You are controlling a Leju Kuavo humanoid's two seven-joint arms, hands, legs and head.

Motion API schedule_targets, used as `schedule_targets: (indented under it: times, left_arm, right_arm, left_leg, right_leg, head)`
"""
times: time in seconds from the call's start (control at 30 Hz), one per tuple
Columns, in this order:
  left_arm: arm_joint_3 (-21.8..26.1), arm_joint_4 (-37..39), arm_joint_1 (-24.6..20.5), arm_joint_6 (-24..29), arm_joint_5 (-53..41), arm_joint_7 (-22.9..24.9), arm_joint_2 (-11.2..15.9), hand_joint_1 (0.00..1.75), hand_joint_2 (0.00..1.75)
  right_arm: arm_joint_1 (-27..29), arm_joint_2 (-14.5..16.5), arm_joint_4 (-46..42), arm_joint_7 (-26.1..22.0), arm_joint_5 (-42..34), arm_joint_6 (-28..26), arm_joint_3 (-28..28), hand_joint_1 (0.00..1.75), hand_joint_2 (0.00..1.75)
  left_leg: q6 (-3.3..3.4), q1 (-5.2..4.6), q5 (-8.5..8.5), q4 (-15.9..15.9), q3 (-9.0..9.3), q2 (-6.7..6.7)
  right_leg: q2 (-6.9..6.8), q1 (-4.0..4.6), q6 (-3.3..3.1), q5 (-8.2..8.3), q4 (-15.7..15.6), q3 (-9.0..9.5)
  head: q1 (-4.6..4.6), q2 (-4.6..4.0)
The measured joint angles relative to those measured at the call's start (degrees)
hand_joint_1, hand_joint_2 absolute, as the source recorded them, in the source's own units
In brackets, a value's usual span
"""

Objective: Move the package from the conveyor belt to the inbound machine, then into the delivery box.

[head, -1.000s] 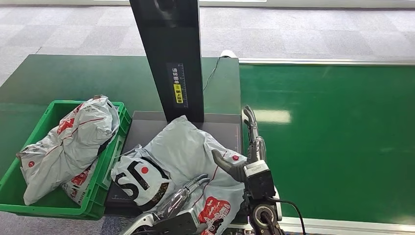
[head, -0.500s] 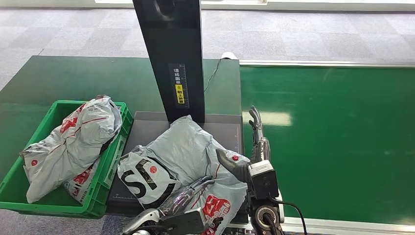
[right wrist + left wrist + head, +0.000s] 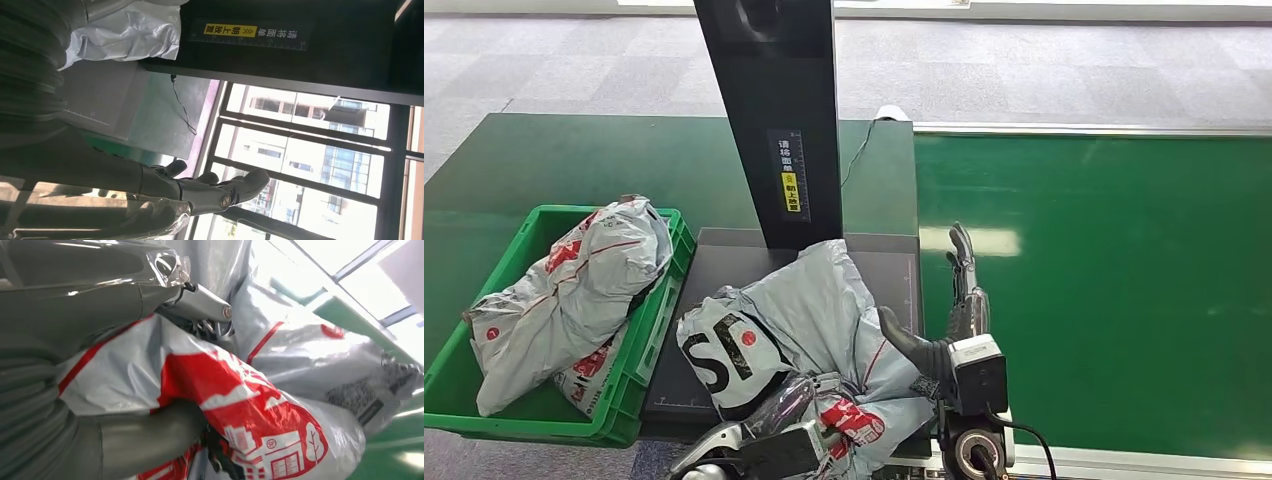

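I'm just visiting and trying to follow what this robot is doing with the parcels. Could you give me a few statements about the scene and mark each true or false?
1. The left hand grips the grey package. True.
2. The right hand holds a parcel. False: its fingers are spread and hold nothing.
3. The green crate already holds parcels. True.
4. The package lies on the green conveyor belt. False: it rests on the dark inbound machine platform.
5. The crate stands to the right of the black column. False: it stands to its left.

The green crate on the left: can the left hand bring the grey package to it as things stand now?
Probably yes. The left hand grips the package, and the crate sits beside it, open-topped though already fairly full.
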Motion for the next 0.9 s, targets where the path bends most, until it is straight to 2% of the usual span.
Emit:
schedule_targets:
  times: [0.33,0.47,0.7,0.9]
  left_arm:
    - [3.47,-6.99,2.64,8.23,7.60,-6.67,-0.50,1.75,1.75]
    - [6.18,-10.67,4.40,12.23,10.95,-9.83,-1.58,1.75,1.75]
    - [9.05,-20.10,7.49,28.46,7.69,-17.32,-3.40,1.75,1.75]
    - [8.90,-28.40,9.57,43.37,6.08,-18.38,-3.19,1.75,1.75]
  right_arm:
    - [1.24,-0.06,-0.51,-2.02,-0.96,-0.02,-0.47,0.00,1.75]
    - [1.29,-0.13,-0.51,-2.71,-1.56,-0.39,-0.51,0.00,1.75]
    - [0.80,-0.38,0.11,-3.71,-3.34,-1.00,-0.48,0.00,1.75]
    - [0.06,-0.79,1.23,-4.54,-4.80,-1.38,-0.28,0.00,1.75]
  left_leg:
    - [0.00,0.00,0.00,0.00,-0.33,0.05]
    - [0.00,0.00,0.00,0.00,-0.40,0.13]
    - [0.00,0.00,0.00,0.00,-0.55,0.10]
    - [0.00,0.01,-0.01,0.00,-0.59,0.09]
  right_leg:
    - [0.03,0.02,0.00,0.00,0.00,-0.35]
    - [0.07,0.02,0.00,0.00,0.01,-0.44]
    - [0.06,0.03,0.00,0.00,0.01,-0.57]
    - [0.06,0.04,0.00,0.00,0.01,-0.60]
  head:
    - [-0.01,0.00]
    - [0.00,0.00]
    - [-0.01,0.00]
    - [-0.01,0.00]
